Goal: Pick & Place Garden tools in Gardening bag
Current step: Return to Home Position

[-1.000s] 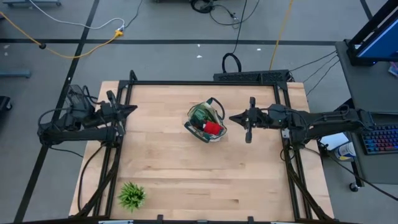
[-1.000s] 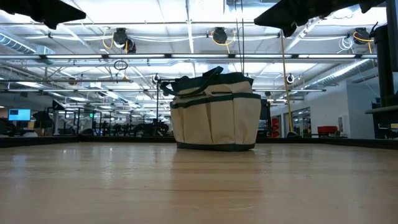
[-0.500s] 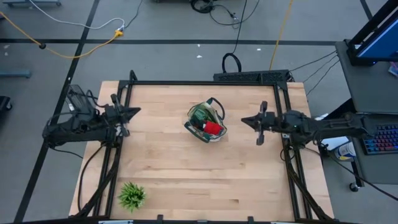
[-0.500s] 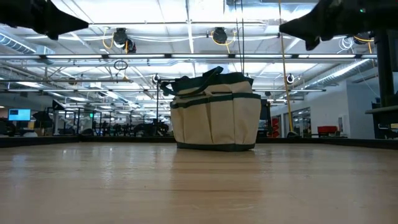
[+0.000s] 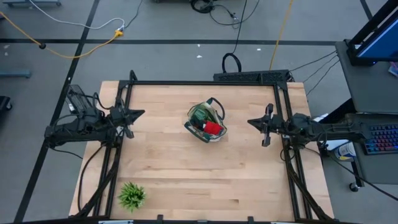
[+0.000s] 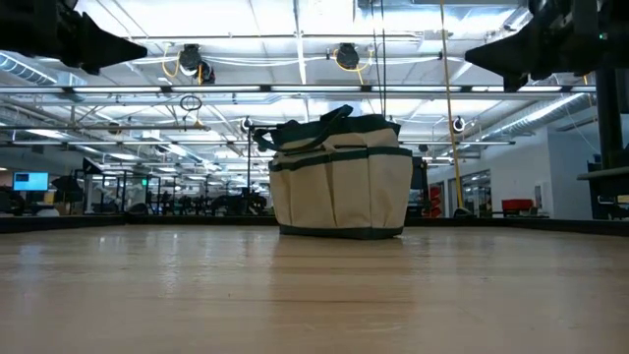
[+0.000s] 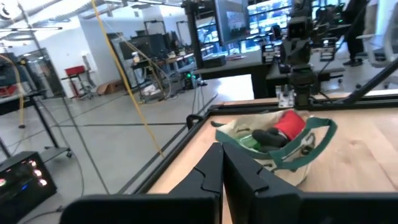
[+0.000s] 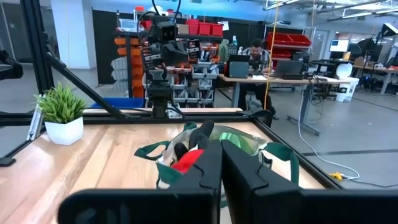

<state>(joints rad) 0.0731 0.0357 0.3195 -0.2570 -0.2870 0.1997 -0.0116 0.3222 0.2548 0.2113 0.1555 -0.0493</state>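
The cream gardening bag (image 5: 206, 122) with dark green trim stands on its base in the middle of the table, also plain in the low view (image 6: 340, 177). Garden tools fill it: a red-and-black glove (image 5: 212, 128) and green items (image 7: 249, 141) show at its open top. My left gripper (image 5: 140, 113) is shut, level, at the table's left edge, pointing at the bag with nothing in it. My right gripper (image 5: 250, 122) is shut, level, at the table's right edge, also empty. Both stand well clear of the bag.
A spiky green tuft plant (image 5: 131, 195) in a white pot stands at the table's near left corner. A black frame (image 5: 205, 83) runs round the table. Bare wood lies on every side of the bag. A person sits at a desk (image 8: 254, 57) in the room beyond.
My right gripper has drawn back from the bag toward the table's right edge and sunk lower, staying shut. My left gripper has sunk a little at the left edge. The bag has kept still.
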